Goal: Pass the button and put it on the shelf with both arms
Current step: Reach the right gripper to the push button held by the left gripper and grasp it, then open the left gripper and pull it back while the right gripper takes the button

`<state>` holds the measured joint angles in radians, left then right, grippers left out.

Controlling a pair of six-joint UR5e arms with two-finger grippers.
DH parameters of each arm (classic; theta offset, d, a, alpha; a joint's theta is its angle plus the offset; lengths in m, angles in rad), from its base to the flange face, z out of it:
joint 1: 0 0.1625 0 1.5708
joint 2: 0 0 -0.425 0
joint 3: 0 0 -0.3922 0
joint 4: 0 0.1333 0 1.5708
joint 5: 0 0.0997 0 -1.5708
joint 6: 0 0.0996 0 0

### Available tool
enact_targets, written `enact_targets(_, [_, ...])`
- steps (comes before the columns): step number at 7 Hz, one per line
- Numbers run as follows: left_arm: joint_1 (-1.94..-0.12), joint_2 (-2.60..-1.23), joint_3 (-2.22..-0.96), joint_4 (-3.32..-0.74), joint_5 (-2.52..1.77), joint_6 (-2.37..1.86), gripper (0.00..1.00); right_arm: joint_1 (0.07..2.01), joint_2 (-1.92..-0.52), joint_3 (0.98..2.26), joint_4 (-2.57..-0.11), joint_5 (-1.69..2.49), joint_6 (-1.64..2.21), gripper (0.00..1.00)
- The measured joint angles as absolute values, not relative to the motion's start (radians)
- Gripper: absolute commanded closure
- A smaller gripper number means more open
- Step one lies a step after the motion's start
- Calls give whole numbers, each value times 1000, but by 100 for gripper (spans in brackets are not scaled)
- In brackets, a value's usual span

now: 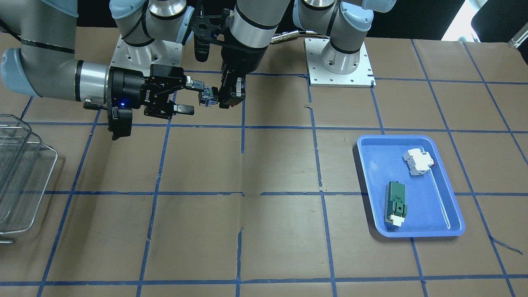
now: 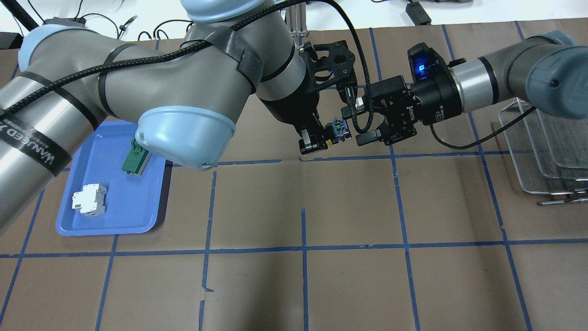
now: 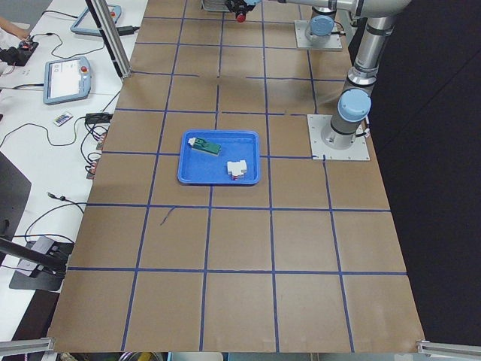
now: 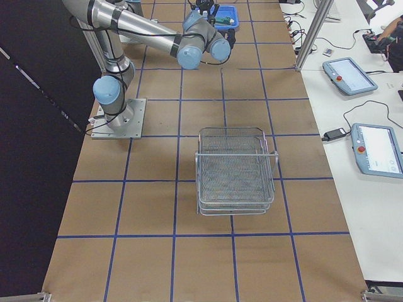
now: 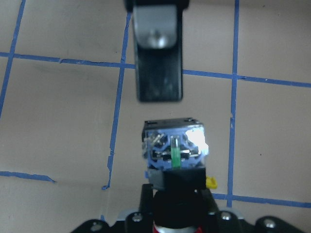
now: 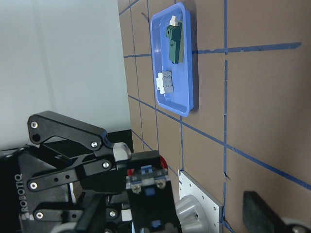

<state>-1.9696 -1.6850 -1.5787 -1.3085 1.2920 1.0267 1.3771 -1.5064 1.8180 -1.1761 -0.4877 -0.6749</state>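
Observation:
The button (image 1: 207, 98) has a black body with blue and green bits; its red cap is mostly hidden. My left gripper (image 1: 229, 99) is shut on its cap end and holds it in the air above the table's back middle. My right gripper (image 1: 190, 97) is open, with one finger on each side of the button's free end. The overhead view shows the same: the button (image 2: 338, 131), the left gripper (image 2: 320, 139) and the right gripper (image 2: 361, 118). The button is also in the middle of the left wrist view (image 5: 172, 150) and shows in the right wrist view (image 6: 146, 182). The wire shelf (image 1: 24, 173) stands at the table's end on my right.
A blue tray (image 1: 429, 198) on my left side holds a white breaker block (image 1: 418, 161) and a green module (image 1: 396, 202). The shelf (image 2: 542, 147) sits just beyond my right arm. The brown table has blue tape lines.

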Motion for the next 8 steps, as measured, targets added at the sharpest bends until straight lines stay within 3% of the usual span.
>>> enact_targets(1, [-1970,-1684,-1579,-1308,1292,1023,100,1384,-1504,1818,-1179,-484,-674,13])
enact_targets(3, [-1970,-1682,-1580,-1308,1293,1022,100,1385,-1505,1815,-1177,-490,-673,59])
enact_targets(5, [-1970,-1682,-1581,-1309,1294,1021,100,1379,-1508,1810,-1177,-496,-668,66])
enact_targets(6, [-1970,-1681,-1581,-1309,1294,1020,92,1379,-1516,1808,-1173,-496,-659,69])
enact_targets(7, [-1970,-1680,-1581,-1309,1295,1019,54,1379,-1534,1807,-1168,-494,-643,70])
enact_targets(8, [-1970,-1679,-1581,-1308,1297,1015,1,1379,-1549,1807,-1165,-494,-633,70])
